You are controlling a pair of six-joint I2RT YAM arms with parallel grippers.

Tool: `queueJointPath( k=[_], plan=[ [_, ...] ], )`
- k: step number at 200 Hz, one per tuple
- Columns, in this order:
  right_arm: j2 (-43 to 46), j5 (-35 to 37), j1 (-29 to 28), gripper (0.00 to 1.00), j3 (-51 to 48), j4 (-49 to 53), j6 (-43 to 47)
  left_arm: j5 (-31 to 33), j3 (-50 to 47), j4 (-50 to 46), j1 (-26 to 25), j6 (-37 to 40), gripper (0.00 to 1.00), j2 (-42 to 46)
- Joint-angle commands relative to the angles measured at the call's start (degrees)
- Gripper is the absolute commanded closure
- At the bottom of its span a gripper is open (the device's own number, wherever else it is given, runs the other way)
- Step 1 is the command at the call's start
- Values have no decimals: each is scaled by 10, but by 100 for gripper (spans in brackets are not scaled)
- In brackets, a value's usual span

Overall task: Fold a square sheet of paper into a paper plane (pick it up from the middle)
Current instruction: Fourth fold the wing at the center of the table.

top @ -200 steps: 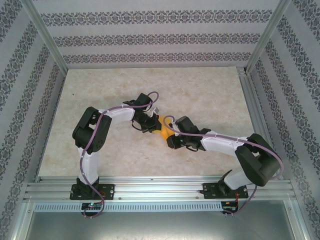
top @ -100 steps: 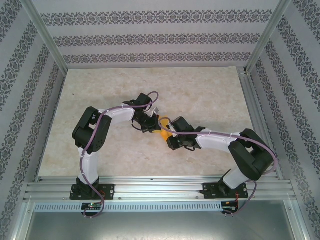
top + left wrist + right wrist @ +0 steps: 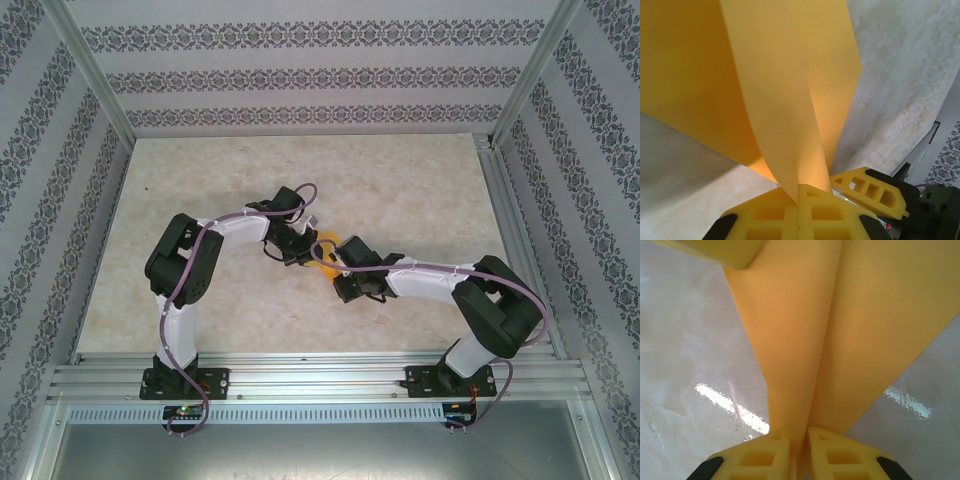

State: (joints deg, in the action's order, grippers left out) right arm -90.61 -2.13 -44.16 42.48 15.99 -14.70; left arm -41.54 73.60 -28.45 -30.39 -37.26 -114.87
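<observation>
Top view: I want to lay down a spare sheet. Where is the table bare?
Bare: the far strip of the table below the back wall, and the near patch between the left arm and right arm. Crowded: the middle, where the left tool and right tool both pinch the orange paper.

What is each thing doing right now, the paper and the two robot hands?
Thin orange-yellow sheet of paper: folded along a crease, pinched by both grippers.
Left yellow-fingered gripper: shut on the paper.
Right yellow-fingered gripper: shut on the paper.
</observation>
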Motion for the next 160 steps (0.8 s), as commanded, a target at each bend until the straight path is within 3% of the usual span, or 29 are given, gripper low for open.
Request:
queueJointPath(
  k=[1,70,124,160],
  plan=[
    [-3,21,-8,84,13,26,14,-2,11,-20,5,19,100,-12],
    [13,30,-12,82,25,58,15,-2,13,-20,5,18,100,-15],
    [-9,66,-22,97,32,72,15,-3,13,-21,5,18,100,-17],
    [-19,64,-27,89,37,73,16,-2,12,-21,5,18,100,-17]
  ],
)
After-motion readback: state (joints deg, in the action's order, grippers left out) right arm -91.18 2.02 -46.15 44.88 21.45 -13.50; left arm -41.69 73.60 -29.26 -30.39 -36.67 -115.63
